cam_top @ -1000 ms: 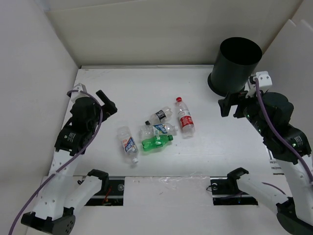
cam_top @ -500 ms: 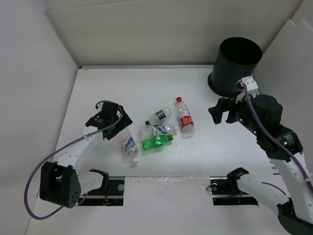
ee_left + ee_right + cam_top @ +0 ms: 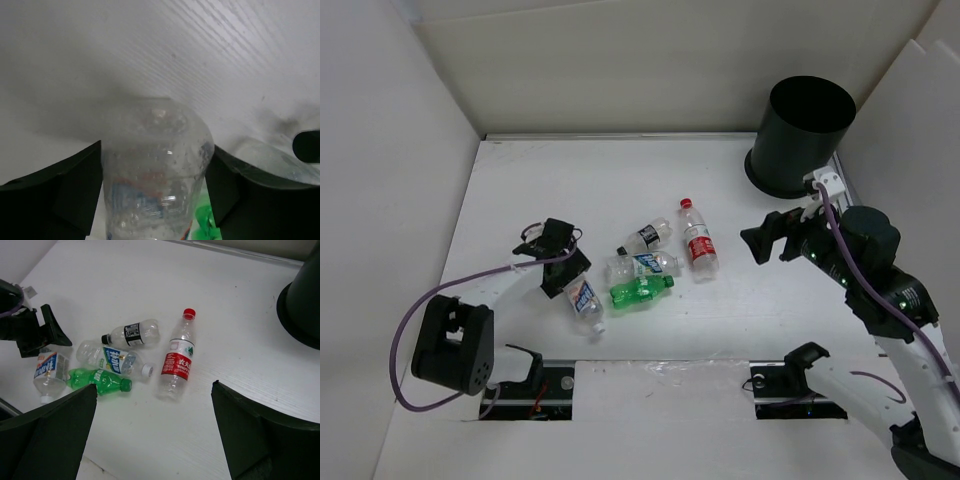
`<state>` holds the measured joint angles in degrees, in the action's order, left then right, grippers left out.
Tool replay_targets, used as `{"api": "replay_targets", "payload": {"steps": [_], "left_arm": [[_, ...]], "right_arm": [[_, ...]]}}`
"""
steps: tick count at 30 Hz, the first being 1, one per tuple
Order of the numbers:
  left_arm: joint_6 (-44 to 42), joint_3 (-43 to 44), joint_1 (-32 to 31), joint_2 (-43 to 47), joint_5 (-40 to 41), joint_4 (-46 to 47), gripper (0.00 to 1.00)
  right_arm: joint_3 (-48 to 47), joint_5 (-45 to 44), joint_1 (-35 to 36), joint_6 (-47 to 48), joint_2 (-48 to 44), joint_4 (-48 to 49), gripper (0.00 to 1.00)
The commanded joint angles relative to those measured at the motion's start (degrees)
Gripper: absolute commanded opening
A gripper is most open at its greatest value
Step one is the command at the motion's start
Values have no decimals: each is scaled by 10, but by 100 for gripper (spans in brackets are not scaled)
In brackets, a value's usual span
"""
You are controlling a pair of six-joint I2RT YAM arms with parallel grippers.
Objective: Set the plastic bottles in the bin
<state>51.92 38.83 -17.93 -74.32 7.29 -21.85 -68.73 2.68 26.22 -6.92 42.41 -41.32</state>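
Since the earlier frames the left arm has been swung in from the left edge and lowered over the lower-left bottle, and the right arm has been shifted leftward, away from the bin; the bottles have not been moved. That bottle lies on its side at the lower left of the cluster, just beside the green bottle. The blue-labelled bottle, the dark-labelled bottle and the red-capped bottle lie further up and right. All five rest on the surface, well apart from the bin at the upper right. The left fingers are set one on each side of the bottle, probably because it is the outermost and can be taken without disturbing the rest; whether it is already pressed cannot be told. The right fingers are spread wide with nothing held, apparently kept waiting between cluster and bin. The straddle is shown only in the left wrist view, being hidden under the wrist from above; the labels are shown most plainly in the right wrist view.
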Motion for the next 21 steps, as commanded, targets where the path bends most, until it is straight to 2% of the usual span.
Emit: {"api": "replay_targets", "payload": {"steps": [1,2,4,5,9,12,13,15,17,18,19,21], "left_arm": [[22,-9,-1,-26,37,22,66],[22,-9,-1,-36,43,22,52],[22,-4,-1,-62,43,22,36],[27,3,-1,-62,43,14,18],[45,29,-1,-36,67,-34,0],[62,79,-7,40,118,-107,0],[57,94,-7,62,118,-119,0],[32,142,-7,129,118,-126,0],[-27,163,-7,174,74,-85,0],[-49,174,-7,215,46,-21,0],[-69,174,-7,229,-26,15,0],[-98,207,-7,237,-86,67,0]], "right_arm": [[4,25,9,-4,-15,48,100],[4,31,9,-4,-20,48,100],[4,38,9,-4,-20,48,100],[4,47,9,-4,-20,54,100],[11,105,15,-15,-15,81,100],[47,168,20,-27,4,145,100],[57,218,25,-37,9,193,100],[88,260,41,-52,31,249,100],[102,282,70,-80,53,326,100],[102,282,81,-87,80,342,100],[102,269,93,-93,97,353,100],[78,255,129,-93,146,384,100]]}}
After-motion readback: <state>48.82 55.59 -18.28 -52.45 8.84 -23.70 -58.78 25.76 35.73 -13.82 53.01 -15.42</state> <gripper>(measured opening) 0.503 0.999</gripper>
